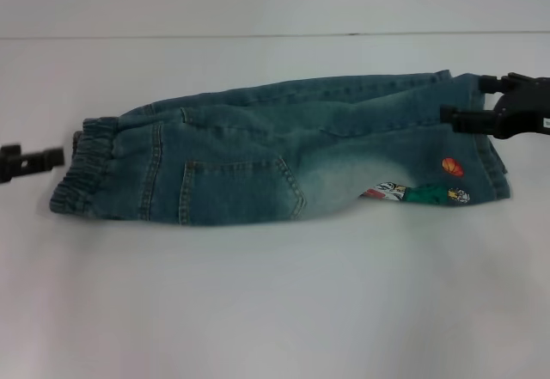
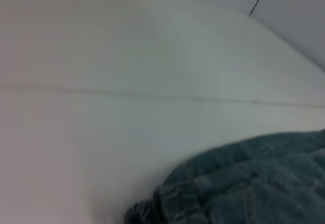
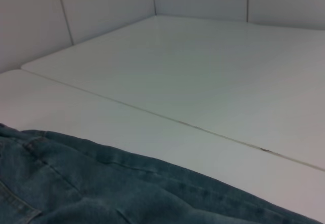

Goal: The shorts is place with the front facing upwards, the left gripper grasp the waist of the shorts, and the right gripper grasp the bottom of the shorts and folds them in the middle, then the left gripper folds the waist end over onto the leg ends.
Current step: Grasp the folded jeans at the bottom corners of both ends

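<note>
White worktop (image 1: 275, 310) carries the shorts (image 1: 284, 160), already folded lengthwise, waist (image 1: 86, 168) toward the left gripper (image 1: 34, 161) just beside it. Right gripper (image 1: 503, 108) sits over the leg ends (image 1: 490, 151). Its jaws are spread; whether the left gripper's are spread or pinching cannot be told, and the waist-over-legs fold looks not yet done.

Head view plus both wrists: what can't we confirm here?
- Left gripper: cut by head view's edge, blurred; finger state unreadable.
- Both wrist views: no fingers visible, only shorts and table.
- Cartoon patches: too small.
</note>
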Robot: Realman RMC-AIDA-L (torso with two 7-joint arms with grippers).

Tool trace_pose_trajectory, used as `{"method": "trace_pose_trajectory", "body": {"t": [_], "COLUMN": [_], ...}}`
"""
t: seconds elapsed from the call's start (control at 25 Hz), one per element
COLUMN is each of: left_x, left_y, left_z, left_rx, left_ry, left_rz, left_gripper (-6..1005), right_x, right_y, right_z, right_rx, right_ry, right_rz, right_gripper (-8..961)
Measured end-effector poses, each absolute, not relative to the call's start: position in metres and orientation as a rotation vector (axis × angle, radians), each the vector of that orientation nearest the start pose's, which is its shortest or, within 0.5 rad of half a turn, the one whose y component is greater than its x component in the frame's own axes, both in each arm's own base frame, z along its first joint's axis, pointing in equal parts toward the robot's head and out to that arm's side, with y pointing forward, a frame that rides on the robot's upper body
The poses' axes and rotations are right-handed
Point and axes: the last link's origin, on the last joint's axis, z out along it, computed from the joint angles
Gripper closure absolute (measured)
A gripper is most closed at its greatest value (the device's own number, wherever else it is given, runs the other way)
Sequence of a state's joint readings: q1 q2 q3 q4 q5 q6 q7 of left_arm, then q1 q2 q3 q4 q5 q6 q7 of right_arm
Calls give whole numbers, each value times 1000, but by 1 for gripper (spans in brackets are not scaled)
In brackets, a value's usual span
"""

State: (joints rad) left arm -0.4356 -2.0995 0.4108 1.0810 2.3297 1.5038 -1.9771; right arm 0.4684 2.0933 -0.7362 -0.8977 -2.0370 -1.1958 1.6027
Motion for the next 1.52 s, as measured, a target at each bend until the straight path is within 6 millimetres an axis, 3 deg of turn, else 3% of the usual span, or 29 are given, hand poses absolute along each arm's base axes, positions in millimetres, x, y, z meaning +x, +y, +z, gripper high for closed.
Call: {"method": "trace_pose_trajectory", "body": {"t": [0.36, 1.52], "left_x": [-344, -340], "left_y": [312, 325], "left_z": [100, 55], "left_rx": [-2117, -2220], "left_ry": [-1386, -1282], "left_rz": [-216, -201], "left_gripper": [110, 112], "right_x": [277, 268], "right_y": [373, 375], "right_z": [38, 23], "right_rx": [-2380, -2427], "right_ry": [684, 660], "right_rz": [462, 502], "right_gripper": [5, 6]}}
